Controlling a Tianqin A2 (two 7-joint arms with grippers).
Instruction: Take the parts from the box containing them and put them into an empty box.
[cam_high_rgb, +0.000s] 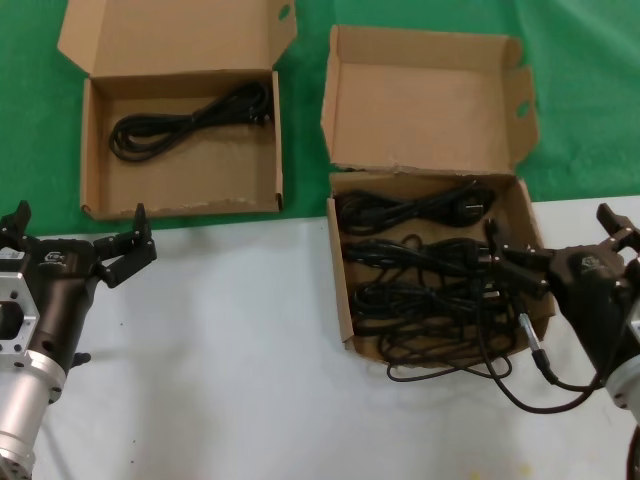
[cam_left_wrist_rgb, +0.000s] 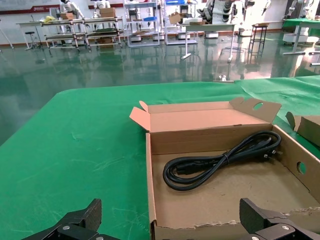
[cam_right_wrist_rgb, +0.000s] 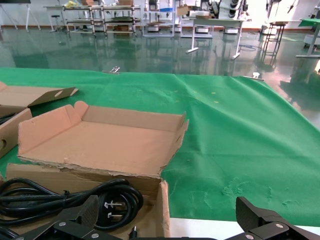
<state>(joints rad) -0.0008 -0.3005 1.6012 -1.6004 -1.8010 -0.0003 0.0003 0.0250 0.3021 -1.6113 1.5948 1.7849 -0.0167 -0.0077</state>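
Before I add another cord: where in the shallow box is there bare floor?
The shallow box holds one cord along its far side; the near half of the floor, by the front wall, is bare. The squarish box is crowded, with cords spilling over its front edge.

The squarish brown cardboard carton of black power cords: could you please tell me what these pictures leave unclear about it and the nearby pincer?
- Cord count: in the squarish brown cardboard carton the thin black power cords overlap in a tangle in the head view; individual bundles can't be separated.
- Carton's near right corner: hidden by the right pincer in the head view.
- Right wrist view: the lower edge cuts off most of the carton's inside.
- One cord spills over the carton's front onto the white table.
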